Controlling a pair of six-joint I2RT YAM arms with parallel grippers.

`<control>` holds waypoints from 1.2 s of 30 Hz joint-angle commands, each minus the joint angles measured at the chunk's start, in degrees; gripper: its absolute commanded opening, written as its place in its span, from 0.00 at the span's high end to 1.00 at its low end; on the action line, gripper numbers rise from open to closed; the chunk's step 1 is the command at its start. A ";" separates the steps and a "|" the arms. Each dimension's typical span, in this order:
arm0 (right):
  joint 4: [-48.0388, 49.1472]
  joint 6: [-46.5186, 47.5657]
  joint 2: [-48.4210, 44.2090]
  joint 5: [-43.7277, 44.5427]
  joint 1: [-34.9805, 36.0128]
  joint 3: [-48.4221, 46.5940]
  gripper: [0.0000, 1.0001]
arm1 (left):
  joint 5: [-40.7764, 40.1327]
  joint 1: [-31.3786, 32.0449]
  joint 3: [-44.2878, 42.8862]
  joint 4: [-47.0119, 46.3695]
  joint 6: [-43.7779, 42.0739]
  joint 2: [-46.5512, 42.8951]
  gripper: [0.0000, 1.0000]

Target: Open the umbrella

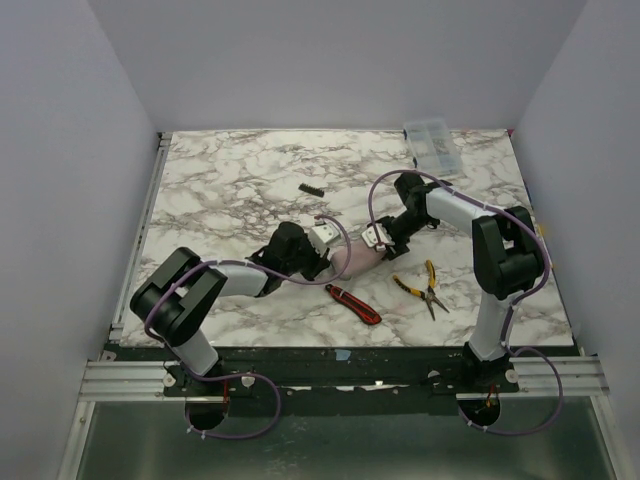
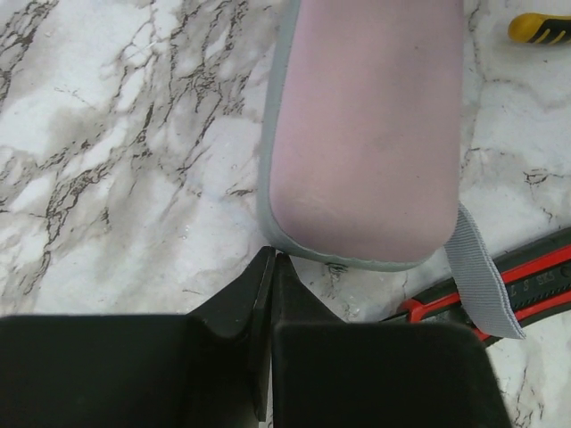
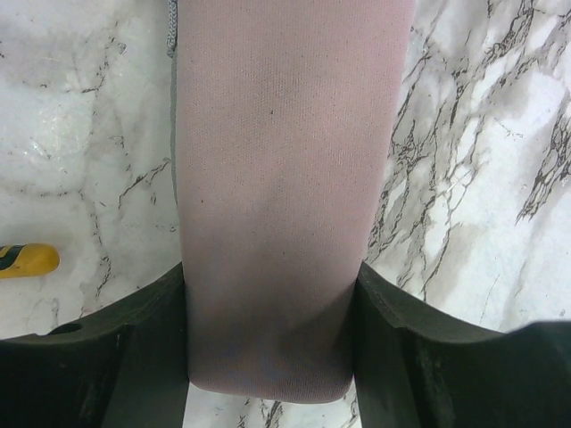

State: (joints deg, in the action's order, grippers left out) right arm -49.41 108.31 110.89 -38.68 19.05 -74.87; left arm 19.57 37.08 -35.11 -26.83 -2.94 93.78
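The umbrella (image 1: 354,262) lies folded on the marble table (image 1: 230,190) between my two arms, pale pink with a grey trim. In the left wrist view its rounded end (image 2: 366,134) fills the upper middle, and a grey strap (image 2: 477,267) hangs off its right side. My left gripper (image 2: 272,260) is shut; its black tips meet right at the grey rim, with nothing visible between them. My right gripper (image 3: 272,330) is shut on the umbrella's (image 3: 285,178) other end, with a black finger (image 3: 147,330) pressed on either side of the fabric.
A red and black utility knife (image 1: 353,304) lies just in front of the umbrella, its body (image 2: 526,276) close to the strap. Yellow-handled pliers (image 1: 425,288) rest to the right. A clear plastic box (image 1: 432,143) stands at the back right, and a small black piece (image 1: 312,188) lies mid-table.
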 commanded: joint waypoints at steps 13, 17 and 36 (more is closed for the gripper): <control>-5.62 1.05 5.04 3.43 -0.50 1.04 0.76 | 2.89 0.42 2.75 0.98 -1.22 -5.67 0.63; -5.77 1.27 4.87 3.51 -0.60 1.46 0.76 | 1.78 3.09 2.40 1.87 -2.44 -4.28 0.63; -8.36 6.10 4.25 2.29 -0.85 2.53 0.77 | -5.36 6.08 -1.02 -4.72 -5.87 2.09 0.74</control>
State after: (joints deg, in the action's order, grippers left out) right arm -52.80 112.64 111.81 -39.13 17.87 -76.01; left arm 16.86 42.85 -33.89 -28.67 -8.84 94.87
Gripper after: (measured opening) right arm 0.597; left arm 0.278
